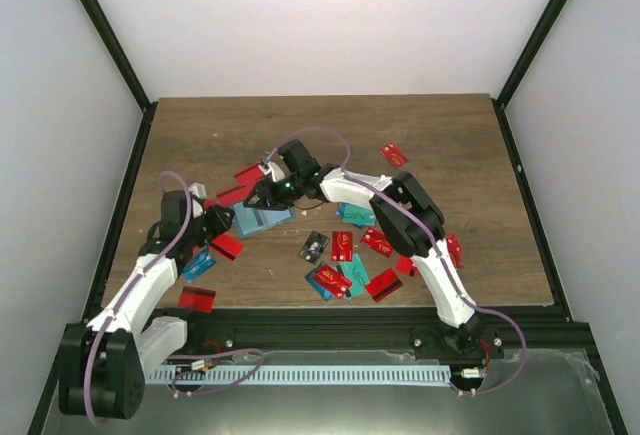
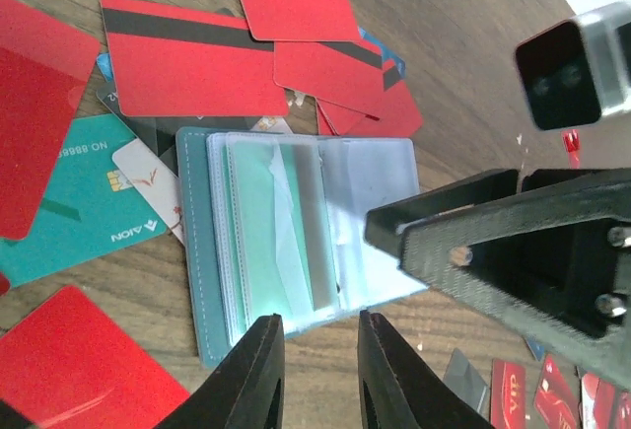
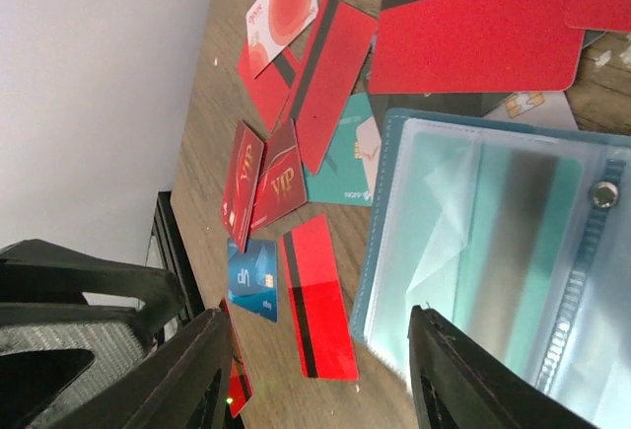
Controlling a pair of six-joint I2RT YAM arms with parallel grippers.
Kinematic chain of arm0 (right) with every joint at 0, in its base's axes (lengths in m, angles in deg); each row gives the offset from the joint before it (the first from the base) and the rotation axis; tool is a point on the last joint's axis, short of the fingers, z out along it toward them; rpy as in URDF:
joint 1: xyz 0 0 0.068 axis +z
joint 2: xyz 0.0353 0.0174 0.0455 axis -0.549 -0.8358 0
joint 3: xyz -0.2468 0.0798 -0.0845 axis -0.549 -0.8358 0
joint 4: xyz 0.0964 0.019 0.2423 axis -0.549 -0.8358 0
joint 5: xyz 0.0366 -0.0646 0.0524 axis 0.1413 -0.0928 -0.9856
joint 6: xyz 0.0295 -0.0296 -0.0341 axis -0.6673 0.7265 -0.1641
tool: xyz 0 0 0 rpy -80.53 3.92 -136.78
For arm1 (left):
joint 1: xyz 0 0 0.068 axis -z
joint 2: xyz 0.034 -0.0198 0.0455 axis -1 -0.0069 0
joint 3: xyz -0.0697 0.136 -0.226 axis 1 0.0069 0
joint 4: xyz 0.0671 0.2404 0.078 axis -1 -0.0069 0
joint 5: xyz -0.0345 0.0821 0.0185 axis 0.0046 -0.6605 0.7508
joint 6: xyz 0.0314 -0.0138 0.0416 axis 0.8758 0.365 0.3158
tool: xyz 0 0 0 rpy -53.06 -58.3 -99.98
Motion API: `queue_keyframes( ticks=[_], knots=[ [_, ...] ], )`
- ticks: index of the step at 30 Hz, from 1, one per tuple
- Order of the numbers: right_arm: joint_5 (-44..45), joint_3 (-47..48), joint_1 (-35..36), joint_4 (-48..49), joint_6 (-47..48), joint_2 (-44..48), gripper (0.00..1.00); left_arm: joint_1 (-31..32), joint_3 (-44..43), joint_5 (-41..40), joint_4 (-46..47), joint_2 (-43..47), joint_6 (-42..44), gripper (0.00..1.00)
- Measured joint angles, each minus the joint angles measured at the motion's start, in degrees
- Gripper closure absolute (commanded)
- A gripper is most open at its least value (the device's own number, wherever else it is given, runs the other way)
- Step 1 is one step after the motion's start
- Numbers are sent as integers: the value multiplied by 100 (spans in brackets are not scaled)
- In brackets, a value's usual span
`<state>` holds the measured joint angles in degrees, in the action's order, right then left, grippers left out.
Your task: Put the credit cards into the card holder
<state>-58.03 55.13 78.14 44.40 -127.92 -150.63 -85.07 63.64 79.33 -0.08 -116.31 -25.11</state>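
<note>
The card holder (image 2: pixel 296 237) lies open on the table, a teal cover with clear sleeves and a teal card showing inside. My left gripper (image 2: pixel 317 335) hangs just before its near edge, jaws slightly open with only bare wood between them. My right gripper (image 3: pixel 320 350) is half open, with one finger (image 2: pixel 463 237) over the holder's right-hand page (image 3: pixel 493 251) and the other off its edge. A red credit card (image 3: pixel 315 301) lies flat on the wood between those jaws. From above, both grippers meet at the holder (image 1: pixel 262 220), the left gripper (image 1: pixel 222 221) on its left and the right gripper (image 1: pixel 262 195) above it.
Loose credit cards surround the holder: red ones (image 2: pixel 187 59) behind it, a teal one (image 2: pixel 69 202) to its left. Several red, teal and black cards (image 1: pixel 345 260) lie under the right arm. One red card (image 1: pixel 395 155) is far right, another (image 1: pixel 197 298) near the front edge.
</note>
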Motion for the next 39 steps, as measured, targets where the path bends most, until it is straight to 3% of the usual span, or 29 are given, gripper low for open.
queue_keyframes(
  ticks=[6,14,24,30,39],
  knots=[
    [540,-741,2,-330,474,1095,46,306,-57,68,-466,337,190,75],
    [1757,-3237,-42,-575,710,3556,40,1884,-63,341,-234,2,122,75],
    [2382,-6194,-76,-1049,-269,5606,37,3617,-321,605,691,-1349,55,77],
    [2505,-6601,-105,-1147,-656,6319,35,4245,-562,608,841,-1849,57,77],
    [2389,-6596,-127,-837,-643,5866,36,4631,-719,284,699,-2214,85,80]
  ],
)
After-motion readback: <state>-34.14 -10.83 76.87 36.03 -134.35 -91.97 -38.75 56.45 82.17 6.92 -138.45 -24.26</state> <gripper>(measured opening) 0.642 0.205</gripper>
